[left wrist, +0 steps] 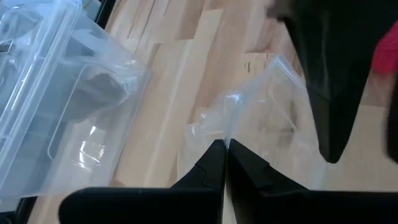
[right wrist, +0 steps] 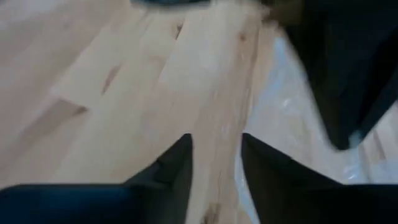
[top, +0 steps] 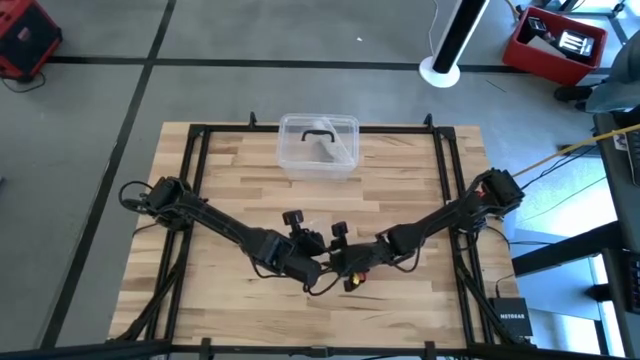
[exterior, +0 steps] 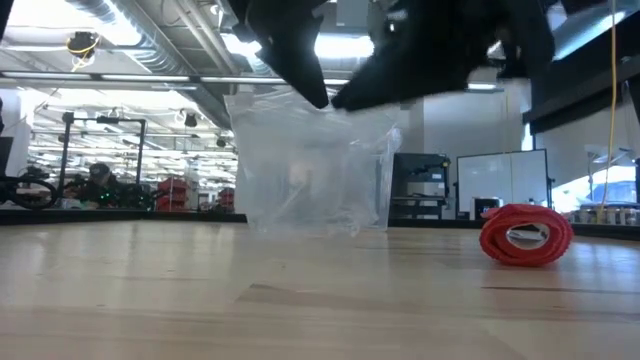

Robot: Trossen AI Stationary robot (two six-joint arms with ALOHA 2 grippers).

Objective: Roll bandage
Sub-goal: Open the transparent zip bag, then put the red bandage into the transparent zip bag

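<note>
The bandage (exterior: 526,235) is a small red roll that rests on its curved side on the wooden table (exterior: 200,300); in the high view only a bit of it (top: 353,284) shows under the arms. Both grippers meet over the table's near middle. My left gripper (left wrist: 225,149) is shut on a clear plastic bag (left wrist: 261,118), which hangs under the arms in the low view (exterior: 310,170). Close beside it, my right gripper (right wrist: 214,155) stands open above bare wood, with the bag (right wrist: 292,124) off to one side and nothing between its fingers. My left gripper pinches an edge of the clear bag (left wrist: 226,132) between its two fingertips. The fingers slant down toward the table. The bag spreads out crumpled and slack beyond the tips. One layer or several, I cannot tell.
A clear plastic box with a black handle (top: 318,146) stands at the table's far middle, and it also fills one side of the left wrist view (left wrist: 56,87). Black frame rails (top: 190,200) run along the table's sides. Bare wood lies to the left and right of the arms.
</note>
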